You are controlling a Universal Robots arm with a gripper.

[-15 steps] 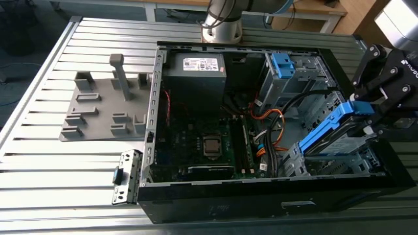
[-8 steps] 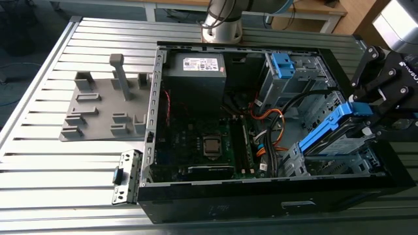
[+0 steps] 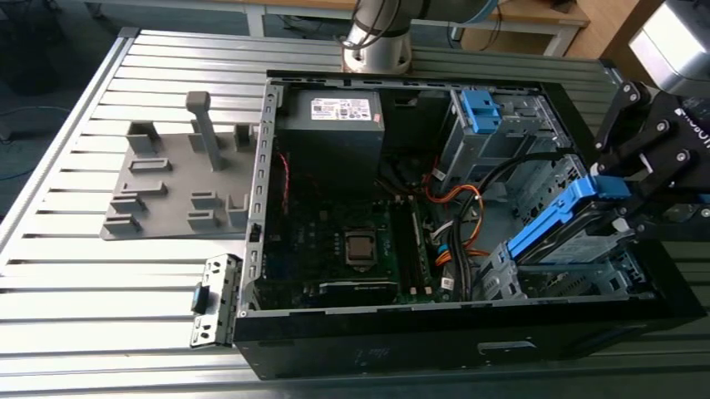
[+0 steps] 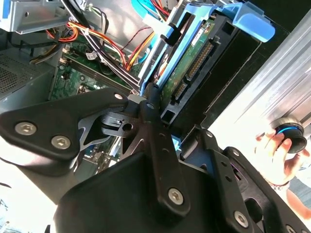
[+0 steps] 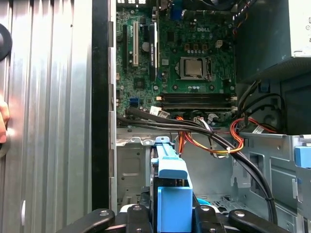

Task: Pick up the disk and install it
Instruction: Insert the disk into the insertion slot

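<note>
The gripper (image 4: 148,104) pinches the disk (image 4: 194,58) by its edge. The disk's long axis tilts down into the drive bay (image 3: 577,270) beneath it.

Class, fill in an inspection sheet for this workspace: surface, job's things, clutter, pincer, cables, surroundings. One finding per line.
Surface: ribbed metal table, carrying an open computer case.
Job's things: the disk in its blue caddy, tilted over the drive cage at the case's corner on the exterior view's right; its connector edge shows in the second wrist view.
Clutter: grey fixture plate with upright pegs and a small metal bracket, both outside the case; a blue bracket in the upper bay.
Pincer: the pincer is shut on the disk's caddy.
Cables: orange, red and black wires run across the case floor.
Surroundings: a person's hand on a round knob beside the table.
</note>
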